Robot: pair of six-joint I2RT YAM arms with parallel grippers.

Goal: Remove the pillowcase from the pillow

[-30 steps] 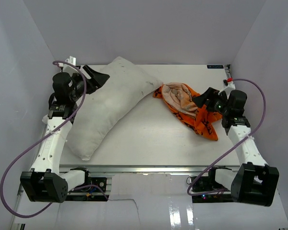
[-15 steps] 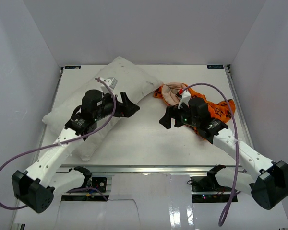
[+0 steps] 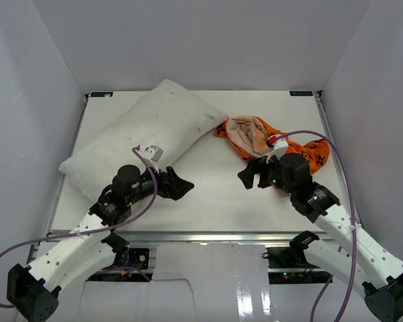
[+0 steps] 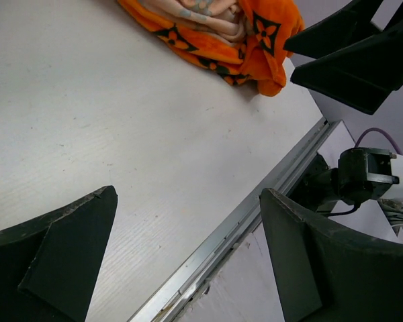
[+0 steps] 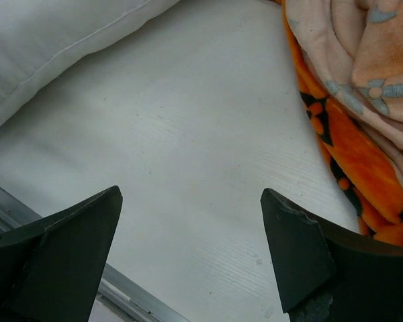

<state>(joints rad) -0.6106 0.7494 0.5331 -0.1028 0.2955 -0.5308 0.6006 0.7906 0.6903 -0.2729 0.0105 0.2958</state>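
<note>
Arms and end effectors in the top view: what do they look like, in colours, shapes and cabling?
Left arm and right arm: white link shells, black joint housings, a looping purple cable on each. Left end effector and right end effector: black, with blunt wedge-shaped fingers. A small red fitting sits by the right wrist.

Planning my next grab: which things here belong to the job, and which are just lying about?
Job: pillowcase, pillow, left gripper and right gripper, both open.
Lying about: only the table shows.
</note>
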